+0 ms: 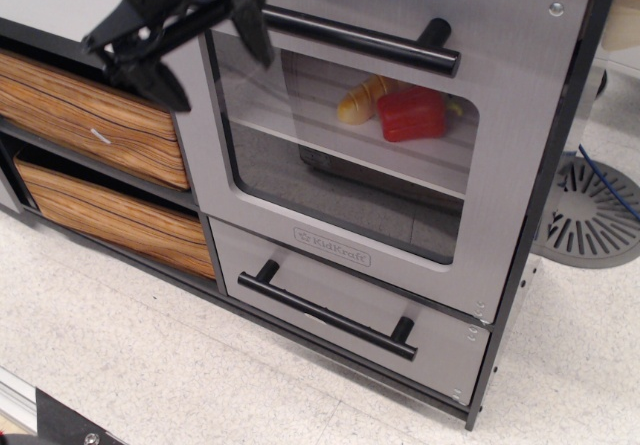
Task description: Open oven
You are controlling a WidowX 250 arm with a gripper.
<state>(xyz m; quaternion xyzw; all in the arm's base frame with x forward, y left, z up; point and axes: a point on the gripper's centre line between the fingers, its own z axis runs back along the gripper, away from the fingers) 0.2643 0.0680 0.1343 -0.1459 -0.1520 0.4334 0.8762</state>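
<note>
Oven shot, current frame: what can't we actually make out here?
- gripper: motion-blurred; upper body cut by the top edge.
- Left end of the oven handle: hidden behind the gripper, contact unclear.
- Yellow item inside the oven: partly behind the red item, dulled by window glare.
- Oven top: cut by the frame.

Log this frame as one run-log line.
task: open oven | gripper: open, at left end of handle, not clamped | oven door: closed | inside: red and yellow toy food | drawer: closed
</note>
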